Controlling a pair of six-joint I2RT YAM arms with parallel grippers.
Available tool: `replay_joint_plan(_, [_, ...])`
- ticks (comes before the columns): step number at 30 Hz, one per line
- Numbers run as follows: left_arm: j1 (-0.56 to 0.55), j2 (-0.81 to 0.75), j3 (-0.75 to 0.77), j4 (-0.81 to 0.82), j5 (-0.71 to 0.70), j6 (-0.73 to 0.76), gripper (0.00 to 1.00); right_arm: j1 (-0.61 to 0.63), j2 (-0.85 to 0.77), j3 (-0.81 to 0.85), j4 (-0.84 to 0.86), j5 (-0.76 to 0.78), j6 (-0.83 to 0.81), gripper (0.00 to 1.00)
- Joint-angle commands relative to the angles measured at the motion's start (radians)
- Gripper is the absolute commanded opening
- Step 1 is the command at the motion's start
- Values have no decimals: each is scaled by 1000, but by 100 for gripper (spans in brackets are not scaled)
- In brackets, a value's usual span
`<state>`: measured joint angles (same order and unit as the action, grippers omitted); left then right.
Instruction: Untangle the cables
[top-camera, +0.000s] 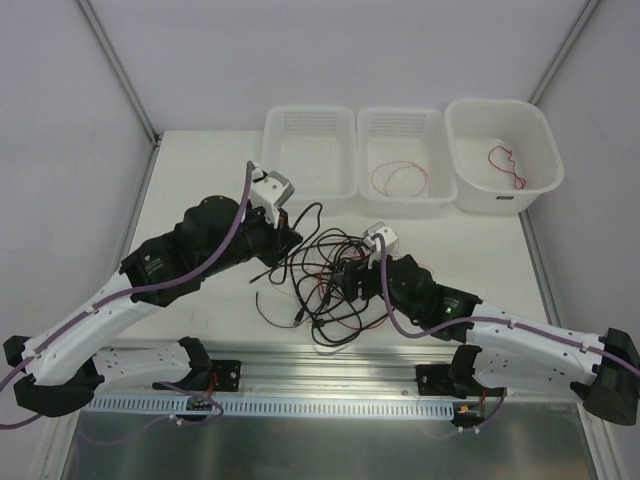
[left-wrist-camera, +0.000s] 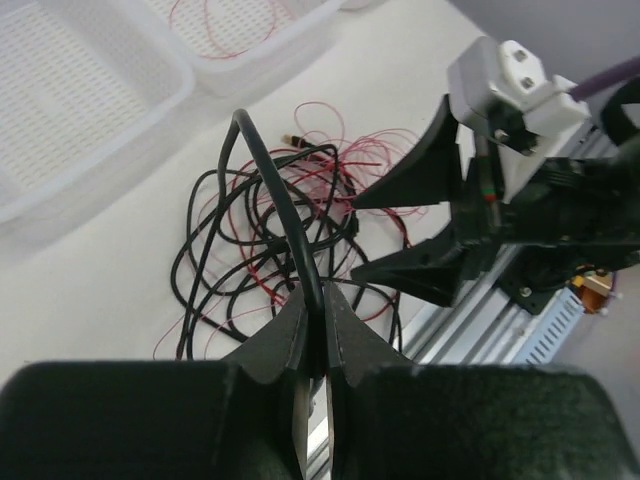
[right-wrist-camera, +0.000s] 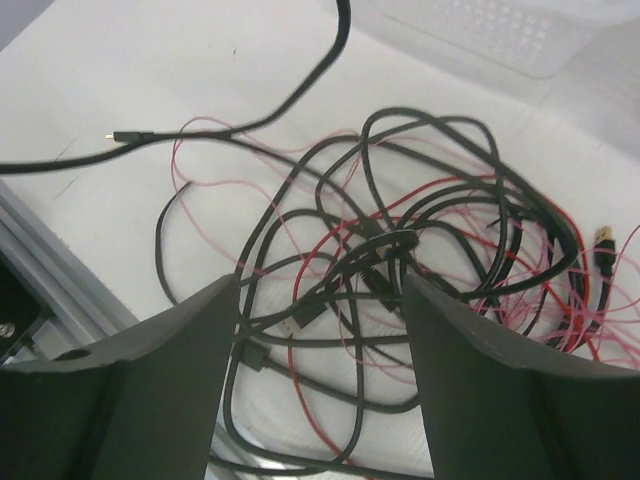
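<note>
The cables (top-camera: 318, 285) lie in one loose heap on the worktop (top-camera: 200, 190) between your two arms, thick black cords wound through hair-thin red wires (left-wrist-camera: 330, 130). Your left jaws are clenched on one black cord (left-wrist-camera: 268, 180), which arches up from the tips and bends down into the heap. Your right jaws stand released, spread wide over the heap with nothing between them. Expect everything to be light and limp. The black cords should hold a soft curve and slide past one another, while the red wires look likely to snag, and may kink or snap if hauled. Take a black cord on a free run or just behind a plug (right-wrist-camera: 130, 135), not at a crossing, and pull slowly.
</note>
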<state>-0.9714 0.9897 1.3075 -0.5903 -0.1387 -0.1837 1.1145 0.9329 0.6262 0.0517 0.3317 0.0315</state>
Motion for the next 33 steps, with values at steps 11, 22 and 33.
replay_joint_plan(11, [-3,-102,15,213,225,-57,0,-148,110,62,365,-160,-9,69])
replay_joint_plan(22, [-3,-129,-7,241,254,-86,0,-182,243,121,445,-206,28,56])
replay_joint_plan(33, [-3,-186,-96,245,145,-65,0,-183,169,155,222,-38,-77,1])
